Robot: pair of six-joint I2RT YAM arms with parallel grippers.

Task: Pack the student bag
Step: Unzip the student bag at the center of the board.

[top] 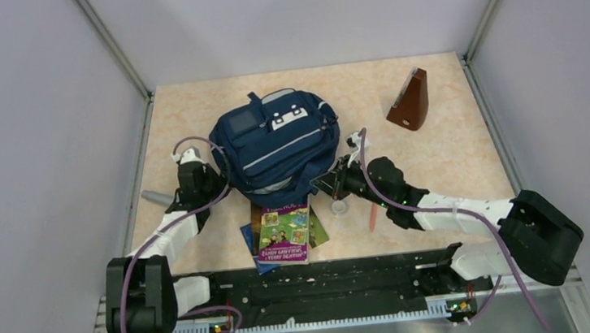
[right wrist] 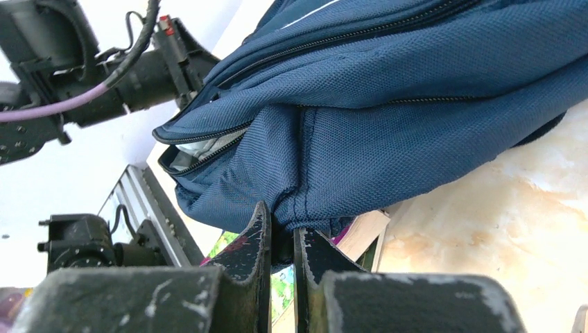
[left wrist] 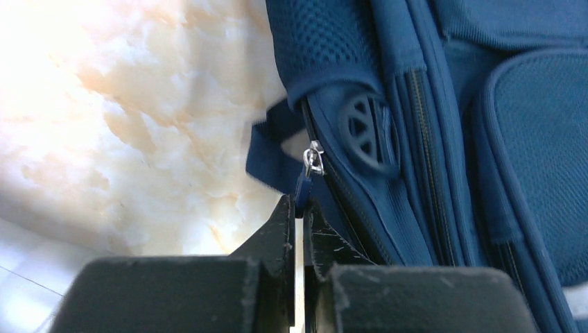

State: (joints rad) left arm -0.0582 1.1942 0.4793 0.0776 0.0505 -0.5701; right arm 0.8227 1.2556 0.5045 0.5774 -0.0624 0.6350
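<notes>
The student bag (top: 278,148), pinched at two sides, mid-table.
Top view: the bag is seen lying at the centre of the table (top: 454,159), with books (top: 286,231) at its 6 o'clock and a brown wedge (top: 409,101) at its 2 o'clock. Left wrist view: the left gripper (left wrist: 299,208) is pressed together on what appears to be the blue tab of the zip pull (left wrist: 312,161). Right wrist view: the right gripper (right wrist: 281,225) is clamped on a fold of the bag's lower edge.

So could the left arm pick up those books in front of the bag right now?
Probably not yet. Its fingers are pinched shut on the zipper pull of the student bag, so they'd have to let go first. Otherwise the books lie close, nothing between.
</notes>
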